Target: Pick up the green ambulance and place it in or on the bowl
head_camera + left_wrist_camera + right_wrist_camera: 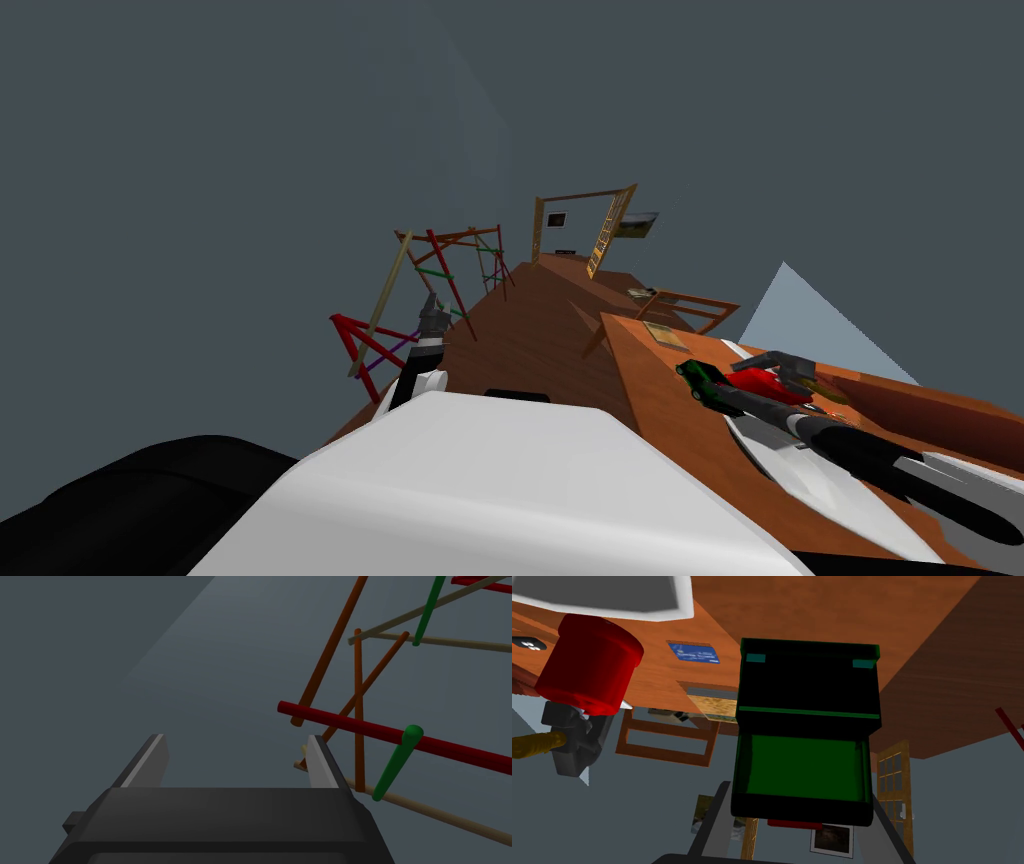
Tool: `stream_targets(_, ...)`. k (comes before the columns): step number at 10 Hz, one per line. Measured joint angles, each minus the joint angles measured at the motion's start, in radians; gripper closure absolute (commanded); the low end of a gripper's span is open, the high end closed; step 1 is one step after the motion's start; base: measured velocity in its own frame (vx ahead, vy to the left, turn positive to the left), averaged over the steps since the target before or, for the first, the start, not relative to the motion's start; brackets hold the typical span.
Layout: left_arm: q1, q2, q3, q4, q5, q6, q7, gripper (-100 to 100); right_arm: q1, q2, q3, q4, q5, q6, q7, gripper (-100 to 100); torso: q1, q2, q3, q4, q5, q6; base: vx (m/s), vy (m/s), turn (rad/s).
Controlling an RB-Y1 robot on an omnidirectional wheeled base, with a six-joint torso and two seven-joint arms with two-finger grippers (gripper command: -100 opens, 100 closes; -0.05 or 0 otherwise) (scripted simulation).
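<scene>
One green ambulance [807, 726] sits between the two fingers of our right gripper [799, 801], which flank its dark sides and pinch it. In the head view the toy [703, 380] shows at the tip of that gripper [725, 392], over the orange-brown table [660, 420] near its front corner; we cannot tell whether its wheels touch the top. At about 3 o'clock from it in the head view, just beside it, is a red cylinder [765, 385], and at 2 o'clock, past that, a hammer [790, 365] with a grey head and a yellowish handle. The right wrist view shows the same cylinder [587, 666] close to the rim of the bowl [681, 598], white outside and grey within, so the cylinder stands on the ambulance's side of the bowl. The hammer [572, 741] lies just beside the cylinder. A blue card [694, 653] lies flat on the table between the cylinder and the ambulance. A tan flat thing [665, 333] rests at the table's far edge, at 11 o'clock from the toy, and a wooden chair frame [690, 305] stands at 12 o'clock behind it. Farther off at 11 o'clock, across the dark brown floor [530, 330], is a wooden door frame [585, 230]. Well apart at 9 o'clock our left gripper [237, 763] hangs with its fingers spread and nothing between them, beside a frame of coloured rods [390, 736] in red, green, orange and tan.
</scene>
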Motion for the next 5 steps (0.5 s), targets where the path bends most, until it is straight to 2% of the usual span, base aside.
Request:
stream_targets(1, 0.0, 0.0, 0.0, 0.0, 0.0, 0.0, 0.0, 0, 0.004, -0.023, -0.014, 0.016, -0.019, -0.013, -0.01, 100, 0.0, 0.0, 0.0, 0.0, 0.001, 0.0, 0.062, 0.016, -0.002)
stream_targets(2, 0.0, 0.0, 0.0, 0.0, 0.0, 0.0, 0.0, 0, 0.025, -0.047, -0.034, 0.004, -0.04, -0.011, -0.02, 100, -0.001, 0.0, 0.0, 0.0, 0.0, 0.001, 0.071, 0.005, -0.011)
stream_targets(4, 0.0, 0.0, 0.0, 0.0, 0.0, 0.0, 0.0, 0, 0.037, -0.091, -0.038, 0.015, -0.076, -0.029, -0.053, 100, -0.002, 0.001, 0.001, 0.001, -0.001, 0.001, 0.061, -0.01, -0.024)
stream_targets(5, 0.0, 0.0, 0.0, 0.0, 0.0, 0.0, 0.0, 0, 0.059, -0.107, -0.049, 0.009, -0.094, -0.037, -0.062, 100, -0.003, 0.002, 0.002, 0.001, -0.001, 0.001, 0.037, -0.035, -0.058)
